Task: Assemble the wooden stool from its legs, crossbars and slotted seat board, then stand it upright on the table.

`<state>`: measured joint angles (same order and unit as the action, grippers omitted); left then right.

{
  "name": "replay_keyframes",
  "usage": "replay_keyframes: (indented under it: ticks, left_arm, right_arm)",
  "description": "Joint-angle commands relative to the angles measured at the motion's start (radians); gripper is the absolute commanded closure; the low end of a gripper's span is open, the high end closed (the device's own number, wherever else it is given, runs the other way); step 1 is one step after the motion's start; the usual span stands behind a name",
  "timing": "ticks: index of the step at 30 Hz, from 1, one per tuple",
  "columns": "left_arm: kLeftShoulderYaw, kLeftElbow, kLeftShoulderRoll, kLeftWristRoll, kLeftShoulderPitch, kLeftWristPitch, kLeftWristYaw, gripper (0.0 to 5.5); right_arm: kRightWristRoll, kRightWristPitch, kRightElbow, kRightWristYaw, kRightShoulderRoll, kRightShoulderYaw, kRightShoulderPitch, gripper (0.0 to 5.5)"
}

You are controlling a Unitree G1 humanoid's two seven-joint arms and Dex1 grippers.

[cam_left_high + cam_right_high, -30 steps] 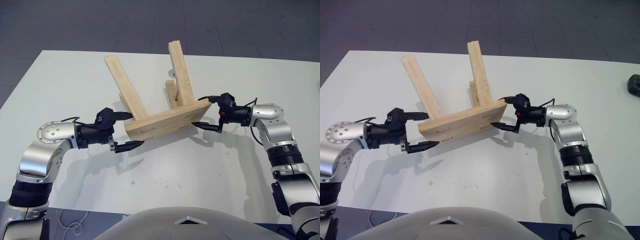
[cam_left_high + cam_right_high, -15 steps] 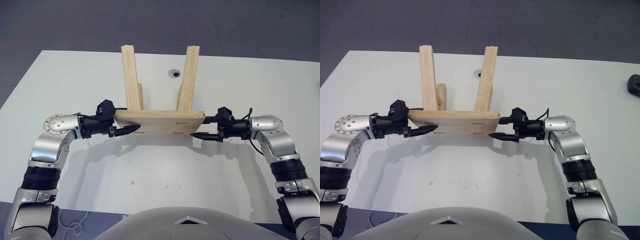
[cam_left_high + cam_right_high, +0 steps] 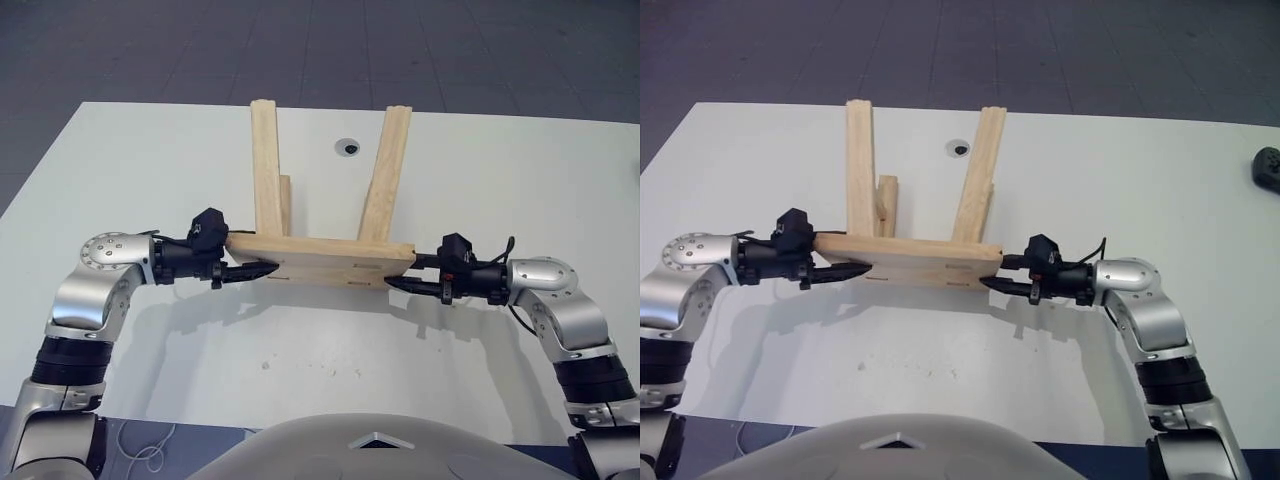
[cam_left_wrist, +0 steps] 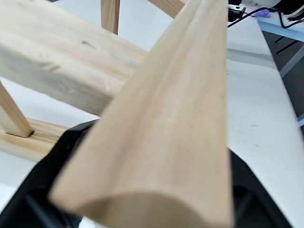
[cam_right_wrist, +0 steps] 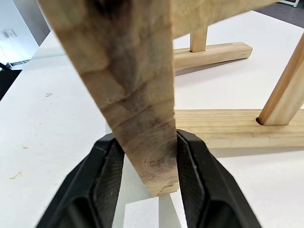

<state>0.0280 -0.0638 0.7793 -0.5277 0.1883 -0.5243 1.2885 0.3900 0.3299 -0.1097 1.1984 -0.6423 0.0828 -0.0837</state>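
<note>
The assembled wooden stool is tipped over, its legs (image 3: 265,165) (image 3: 386,170) pointing away from me across the white table (image 3: 140,160). Its slotted seat board (image 3: 320,260) faces me edge-on and level. My left gripper (image 3: 250,266) is shut on the board's left end, and my right gripper (image 3: 400,279) is shut on its right end. In the right wrist view, black fingers (image 5: 102,175) clamp the board's end grain (image 5: 137,95), and the far legs with a crossbar (image 5: 228,126) lie on the table beyond. The left wrist view shows the board's rounded edge (image 4: 166,128) close up.
A small round hole (image 3: 349,148) sits in the table behind the stool, between the legs. A dark object (image 3: 1267,165) lies at the far right edge. Open table surface stretches in front of the seat board and to both sides.
The stool swung from a skewed tilt to square and level. Both grippers closed in on the seat board's ends, and the board has come a little nearer to me.
</note>
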Motion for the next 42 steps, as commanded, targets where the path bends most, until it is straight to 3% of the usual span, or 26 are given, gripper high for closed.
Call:
replay_keyframes:
  ticks: [1,11,18,23,28,37,42]
  left_arm:
    - [-0.037,0.053,0.022,-0.162,0.083,-0.242,0.052,2.99]
    - [-0.068,0.013,0.016,-0.262,0.134,-0.416,0.029,3.15]
    - [-0.122,0.106,-0.006,-0.392,0.351,-0.701,-0.062,3.35]
    - [-0.195,0.317,-0.082,-0.398,0.551,-0.867,-0.208,3.67]
    - [-0.263,0.447,-0.148,-0.367,0.636,-0.921,-0.353,3.69]
    - [-0.335,0.514,-0.211,-0.345,0.683,-0.912,-0.518,3.74]
    - [-0.484,0.613,-0.302,-0.329,0.785,-0.843,-0.75,3.76]
  right_arm:
    - [0.12,0.157,-0.023,-0.014,0.019,-0.024,-0.039,3.91]
    - [0.299,0.392,-0.101,-0.057,0.024,-0.096,-0.064,3.9]
    - [0.635,0.653,-0.185,-0.245,0.099,-0.264,-0.171,3.9]
    - [0.839,0.683,-0.108,-0.569,0.214,-0.431,-0.293,2.85]
    - [0.917,0.652,-0.077,-0.746,0.25,-0.521,-0.302,2.06]
    - [0.964,0.601,-0.086,-0.83,0.255,-0.555,-0.225,0.72]
    - [0.941,0.557,-0.145,-0.846,0.292,-0.521,-0.142,0.1]
